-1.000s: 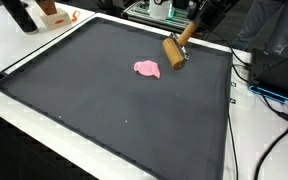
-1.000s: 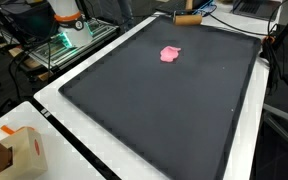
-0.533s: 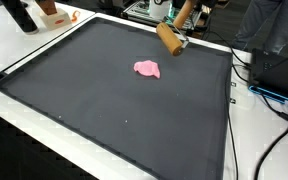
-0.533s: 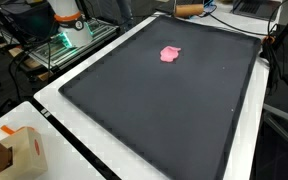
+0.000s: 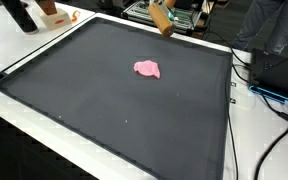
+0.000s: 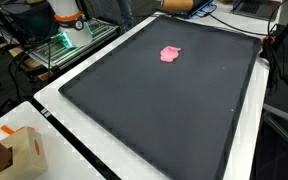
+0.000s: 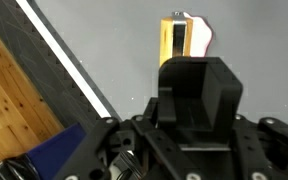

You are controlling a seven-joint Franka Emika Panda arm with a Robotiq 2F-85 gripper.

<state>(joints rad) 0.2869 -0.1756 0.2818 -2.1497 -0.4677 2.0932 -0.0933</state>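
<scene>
The gripper is clamped on the wooden roller, high over the far edge of the black mat and well apart from the pink dough, so a firm, level hold seems wisest.

roller: bare light wood, smooth, matt | lump: pink, soft, dough-like, matt | mat: black, matt, fine-grained | table edge: white, smooth | gripper: black plastic, faint sheen
</scene>
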